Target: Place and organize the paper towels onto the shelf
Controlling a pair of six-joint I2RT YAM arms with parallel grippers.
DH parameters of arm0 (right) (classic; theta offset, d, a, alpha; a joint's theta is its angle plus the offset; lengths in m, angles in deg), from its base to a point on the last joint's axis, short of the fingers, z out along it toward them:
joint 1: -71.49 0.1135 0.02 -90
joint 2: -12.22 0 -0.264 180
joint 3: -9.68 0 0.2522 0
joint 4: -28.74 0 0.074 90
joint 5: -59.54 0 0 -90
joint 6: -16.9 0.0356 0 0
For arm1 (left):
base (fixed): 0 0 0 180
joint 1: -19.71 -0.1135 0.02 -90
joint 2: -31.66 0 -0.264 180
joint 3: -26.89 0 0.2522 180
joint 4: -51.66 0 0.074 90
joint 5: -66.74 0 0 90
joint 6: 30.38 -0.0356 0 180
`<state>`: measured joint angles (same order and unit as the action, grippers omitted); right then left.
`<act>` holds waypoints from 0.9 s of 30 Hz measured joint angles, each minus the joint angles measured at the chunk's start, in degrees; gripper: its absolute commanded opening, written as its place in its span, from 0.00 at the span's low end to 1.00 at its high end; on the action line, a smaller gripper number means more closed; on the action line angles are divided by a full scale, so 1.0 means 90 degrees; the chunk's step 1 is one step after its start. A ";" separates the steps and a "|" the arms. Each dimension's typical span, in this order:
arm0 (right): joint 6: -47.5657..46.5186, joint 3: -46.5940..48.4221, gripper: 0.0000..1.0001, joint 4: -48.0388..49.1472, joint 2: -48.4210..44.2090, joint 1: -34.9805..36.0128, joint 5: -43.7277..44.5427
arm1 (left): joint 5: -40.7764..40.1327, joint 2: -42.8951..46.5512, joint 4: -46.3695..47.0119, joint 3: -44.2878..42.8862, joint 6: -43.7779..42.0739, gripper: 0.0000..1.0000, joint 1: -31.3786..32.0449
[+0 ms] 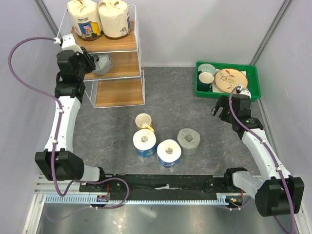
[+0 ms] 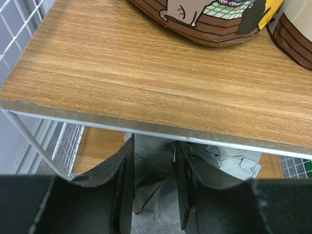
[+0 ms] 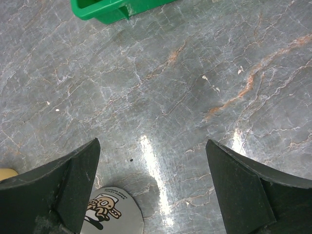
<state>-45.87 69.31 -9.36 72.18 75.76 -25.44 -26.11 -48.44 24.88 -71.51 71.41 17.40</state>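
The shelf (image 1: 119, 92) stands at the back left, its top board (image 2: 146, 83) filling the left wrist view. Two cream paper towel rolls (image 1: 84, 19) (image 1: 115, 18) stand on that top tier. A grey roll (image 1: 103, 63) lies on the middle tier, and my left gripper (image 1: 92, 66) (image 2: 153, 180) is shut on its crumpled grey wrapper (image 2: 229, 158) just under the top board. On the table stand two white-and-blue rolls (image 1: 145, 142) (image 1: 168, 153) and another grey roll (image 1: 188, 140) (image 3: 112, 214). My right gripper (image 1: 220, 111) (image 3: 153, 185) hangs open over bare table, holding nothing.
A yellow mug (image 1: 144, 121) sits just behind the white-and-blue rolls. A green tray (image 1: 253, 80) (image 3: 107, 9) with dishes stands at the back right, close to the right gripper. The shelf's lowest board is bare.
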 measured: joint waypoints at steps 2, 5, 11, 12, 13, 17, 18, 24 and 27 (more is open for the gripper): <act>0.0000 0.0002 0.98 -0.0015 -0.0002 0.0000 0.0002 | 0.0000 0.0000 0.0012 0.0007 0.0000 0.40 0.0000; 0.0000 0.0002 0.98 -0.0022 -0.0002 0.0000 0.0000 | 0.0005 -0.0002 0.0034 0.0019 0.0000 0.40 -0.0010; 0.0000 0.0002 0.98 -0.0022 -0.0002 0.0000 0.0000 | 0.0019 0.0000 0.0041 0.0024 0.0000 0.41 -0.0022; 0.0000 0.0002 0.98 -0.0022 -0.0002 -0.0002 0.0000 | 0.0027 0.0000 0.0039 0.0027 0.0000 0.41 -0.0022; 0.0000 0.0002 0.98 -0.0022 -0.0002 0.0000 0.0000 | 0.0032 0.0000 0.0039 0.0027 0.0000 0.41 -0.0022; 0.0002 0.0002 0.98 -0.0022 -0.0002 0.0000 -0.0002 | 0.0041 0.0022 0.0034 0.0039 0.0000 0.42 -0.0024; 0.0002 0.0002 0.98 -0.0022 -0.0002 0.0000 -0.0002 | 0.0044 0.0027 0.0029 0.0044 0.0000 0.42 -0.0024; 0.0005 0.0002 0.98 -0.0022 -0.0002 -0.0002 -0.0005 | 0.0049 0.0117 -0.0080 0.0066 0.0000 0.42 -0.0024; 0.0007 0.0002 0.98 -0.0022 -0.0005 0.0000 -0.0007 | 0.0049 0.0187 -0.0170 0.0073 0.0000 0.42 -0.0024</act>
<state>-45.81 69.33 -9.56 72.14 75.76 -25.51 -25.68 -46.75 23.35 -70.86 71.41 17.19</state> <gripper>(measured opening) 0.983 0.425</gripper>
